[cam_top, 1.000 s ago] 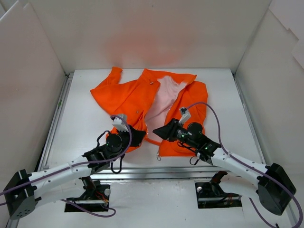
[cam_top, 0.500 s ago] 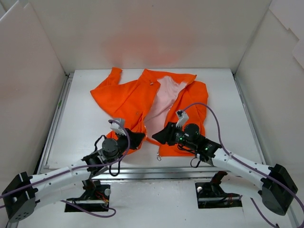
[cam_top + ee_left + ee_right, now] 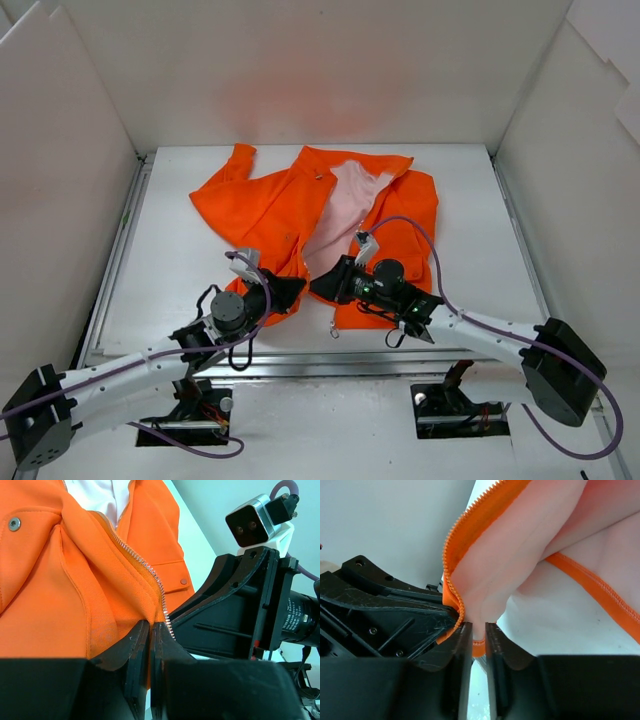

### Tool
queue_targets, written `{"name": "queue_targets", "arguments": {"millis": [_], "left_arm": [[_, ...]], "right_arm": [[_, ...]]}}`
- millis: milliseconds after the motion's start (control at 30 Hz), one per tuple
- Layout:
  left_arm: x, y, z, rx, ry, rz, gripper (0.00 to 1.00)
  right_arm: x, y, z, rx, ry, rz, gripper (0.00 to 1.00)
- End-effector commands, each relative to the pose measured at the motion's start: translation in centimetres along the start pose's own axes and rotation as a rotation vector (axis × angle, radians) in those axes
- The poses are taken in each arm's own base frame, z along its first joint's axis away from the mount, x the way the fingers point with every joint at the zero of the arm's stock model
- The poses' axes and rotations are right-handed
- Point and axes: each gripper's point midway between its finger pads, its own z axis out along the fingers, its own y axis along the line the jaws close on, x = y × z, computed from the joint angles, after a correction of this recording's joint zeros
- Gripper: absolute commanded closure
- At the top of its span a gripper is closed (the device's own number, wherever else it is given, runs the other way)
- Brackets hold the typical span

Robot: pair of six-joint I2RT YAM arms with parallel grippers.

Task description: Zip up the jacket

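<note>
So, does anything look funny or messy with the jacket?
Nothing looks torn. The jacket lies crooked and wide open, its pink lining showing down the middle, and one sleeve is scrunched at the far left. The left tool pinches a bottom front edge by the unzipped zipper; the right tool holds nothing.

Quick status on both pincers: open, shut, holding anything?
Left pincer: shut on the jacket, gripping one front edge near the hem.
Right pincer: slightly open and empty, close to the same front edge, pink lining facing its camera.

left claw (image 3: 294, 289) and right claw (image 3: 318, 289) crowded at jacket (image 3: 262, 205) hem, bare table (image 3: 168, 262) either side
</note>
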Motion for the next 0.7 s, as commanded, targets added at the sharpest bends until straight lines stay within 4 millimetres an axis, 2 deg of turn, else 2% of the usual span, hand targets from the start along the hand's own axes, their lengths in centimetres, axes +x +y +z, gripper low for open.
{"name": "queue_targets", "arguments": {"millis": [0,100,200,233,267,367,500,600,667], "left_arm": [[-3.0,-2.7,-0.1,0.089,-0.091,-0.06,1.0],[-3.1,-2.2,-0.1,0.061,-0.096,-0.073,1.0],[-3.5,-1.7,0.0,0.038,-0.115,-0.095,1.0],[-3.5,-1.4,0.0,0.022,-0.119,-0.099,1.0],[-3.6,-1.4,0.1,0.017,-0.124,-0.111,1.0],[-3.8,-1.3,0.1,0.011,-0.133,-0.124,1.0],[-4.2,-1.7,0.1,0.021,-0.144,-0.134,1.0],[-4.7,-1.9,0.0,0.026,-0.156,-0.138,1.0],[-4.7,-1.9,-0.1,0.027,-0.157,-0.14,1.0]], "right_arm": [[-3.1,5.5,-0.6,-0.181,-0.107,-0.052,0.83],[-3.3,5.1,-1.5,-0.157,-0.13,-0.052,0.91],[-3.5,5.3,-2.2,-0.154,-0.156,-0.051,0.91],[-3.5,5.4,-2.3,-0.156,-0.157,-0.048,0.88],[-3.5,5.8,-2.5,-0.166,-0.16,-0.047,0.75],[-3.5,6.6,-2.2,-0.196,-0.158,-0.033,0.55],[-3.1,6.1,-0.9,-0.178,-0.133,-0.006,0.57],[-2.9,5.9,-0.7,-0.187,-0.141,0.015,0.67],[-2.9,5.9,-0.6,-0.191,-0.14,0.019,0.71]]}}
